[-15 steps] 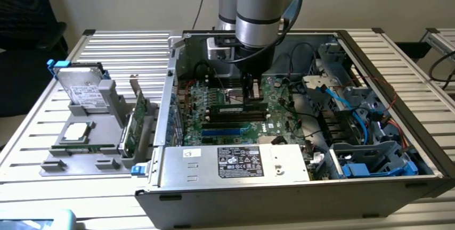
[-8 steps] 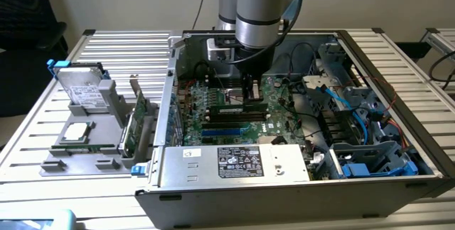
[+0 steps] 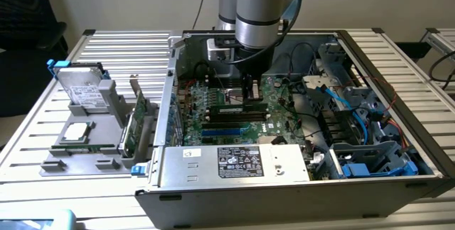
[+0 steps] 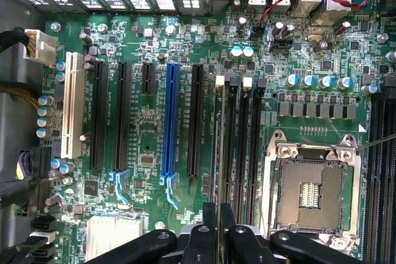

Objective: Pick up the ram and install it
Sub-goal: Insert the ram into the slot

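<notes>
Jaws of the gripper (image 4: 218,214) stand narrow, pinching the ram (image 4: 217,171) between the two black fingers (image 4: 209,224). In the wrist view the stick is seen edge-on as a thin line running away from the fingertips. It lies along the outermost of the black memory slots (image 4: 231,146), the one on the side of the blue expansion slot (image 4: 168,122). A white latch (image 4: 219,80) sits at its far end. The CPU socket (image 4: 309,190) lies beyond the memory slots, apart from the stick.

In the exterior view the arm reaches straight down into the open computer case (image 3: 284,190), and the gripper (image 3: 248,96) hangs low over the motherboard (image 3: 213,129). The ram (image 3: 231,108) lies level directly beneath it, close to the board. Whether it has seated in the slot cannot be told. On the exterior view's left, outside the case, a grey holder (image 3: 57,163) carries a hard drive (image 3: 82,89) and an upright expansion card (image 3: 135,121).
</notes>
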You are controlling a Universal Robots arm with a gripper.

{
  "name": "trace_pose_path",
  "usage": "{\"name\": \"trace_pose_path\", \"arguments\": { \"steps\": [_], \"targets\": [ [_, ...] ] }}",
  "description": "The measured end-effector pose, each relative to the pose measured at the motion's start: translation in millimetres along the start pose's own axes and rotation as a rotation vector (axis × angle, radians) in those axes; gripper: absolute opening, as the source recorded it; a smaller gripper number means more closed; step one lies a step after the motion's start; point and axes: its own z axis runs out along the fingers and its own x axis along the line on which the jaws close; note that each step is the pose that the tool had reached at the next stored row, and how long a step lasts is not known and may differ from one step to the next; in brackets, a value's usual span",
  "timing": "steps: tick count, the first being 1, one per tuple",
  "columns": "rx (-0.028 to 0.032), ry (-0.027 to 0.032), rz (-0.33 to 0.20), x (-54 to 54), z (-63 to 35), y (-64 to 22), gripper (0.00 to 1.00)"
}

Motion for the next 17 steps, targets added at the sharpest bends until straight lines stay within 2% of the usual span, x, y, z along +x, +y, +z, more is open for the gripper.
{"name": "trace_pose_path", "arguments": {
  "steps": [17],
  "targets": [
    [-0.0003, 0.0002, 0.004, -0.3, 4.8, 0.0, 0.14]
  ]
}}
